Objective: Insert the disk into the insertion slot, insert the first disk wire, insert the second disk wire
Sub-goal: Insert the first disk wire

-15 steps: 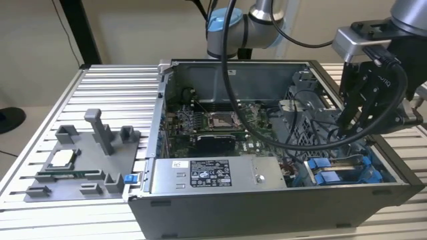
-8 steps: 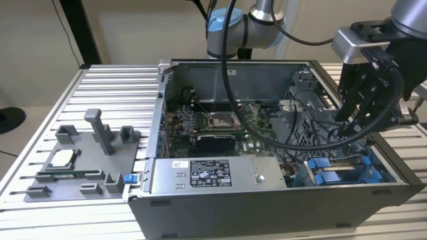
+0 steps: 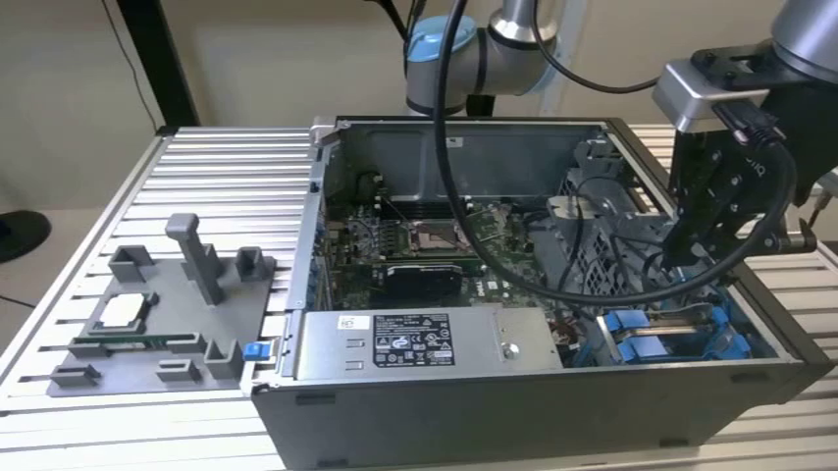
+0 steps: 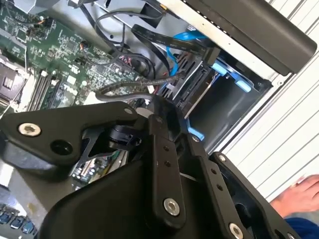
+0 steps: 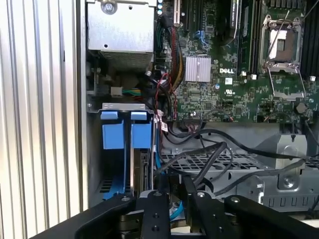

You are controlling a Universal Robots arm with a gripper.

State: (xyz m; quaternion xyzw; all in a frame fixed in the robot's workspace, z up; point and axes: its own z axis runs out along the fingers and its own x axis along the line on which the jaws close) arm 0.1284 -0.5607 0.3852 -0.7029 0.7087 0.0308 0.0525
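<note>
The open computer case (image 3: 524, 392) lies on the slatted table. In its front corner, on the exterior view's right, the disk's blue carrier (image 3: 651, 339) (image 5: 141, 135) stands in the drive bay next to a second blue carrier (image 5: 112, 135); the disk body is mostly hidden. My gripper (image 3: 684, 263) (image 5: 179, 193) reaches down into the case just above that bay. It looks open near the black plug of a blue wire (image 5: 158, 162) that runs alongside the carrier. The same blue wire (image 4: 182, 40) appears in the second wrist view, leading to the dark drive end (image 4: 194, 84).
A grey labelled power-supply box (image 3: 406, 341) fills the case front, with the green motherboard (image 3: 419, 245) behind it. Loose black cables (image 5: 209, 149) cross the metal cage near the gripper. A grey parts fixture (image 3: 144, 324) sits on the table. A person's hand (image 4: 301, 191) rests beside the case.
</note>
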